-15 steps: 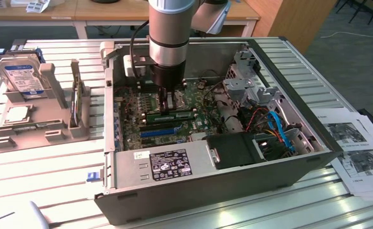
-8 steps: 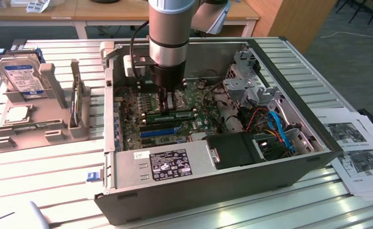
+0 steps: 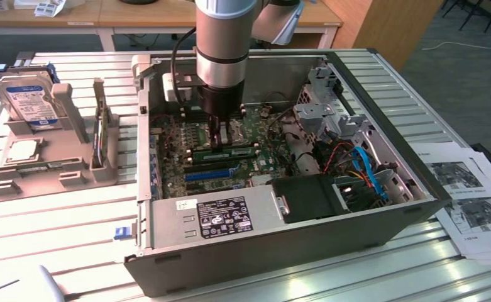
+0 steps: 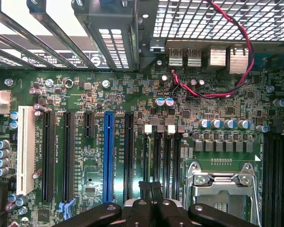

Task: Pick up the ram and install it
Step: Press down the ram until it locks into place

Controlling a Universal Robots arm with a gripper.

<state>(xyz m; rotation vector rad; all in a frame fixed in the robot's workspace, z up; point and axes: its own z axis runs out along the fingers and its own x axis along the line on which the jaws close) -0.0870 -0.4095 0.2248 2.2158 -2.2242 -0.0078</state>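
As far as the exterior view shows, the ram point(image 3: 238, 151) stands on edge in a memory slot in the middle of the motherboard point(image 3: 178, 141), inside the open computer case point(image 3: 254, 251). Can't tell if it's fully seated.

The gripper point(image 3: 220, 139) is straight above it, fingers pinched together with no gap, tips down at the stick. Touching or gripping its edge: can't tell. In the wrist view the closed gripper point(image 4: 151, 194) sits over the black memory slots point(image 4: 173, 151), with their white clips point(image 4: 149, 128) at the far end.

On the board nearby:
- blue slot point(image 4: 108, 156) beside the black slots
- white slot point(image 4: 25, 151) farther out
- metal processor socket point(image 4: 222, 189) on the other side of the memory slots
- red-and-black wire point(image 4: 246, 56) looping over the rear ports

Elsewhere in the case:
- power supply point(image 3: 220, 217) with its label along the near wall
- black fan shroud point(image 3: 312, 198) beside it
- blue cables point(image 3: 367, 170) toward the exterior view's right

Outside the case, at the exterior view's left, a hard drive point(image 3: 31, 100) stands in a grey holder point(image 3: 44, 173) on the slatted table point(image 3: 52, 233). Printed sheets point(image 3: 471, 207) lie at the right.
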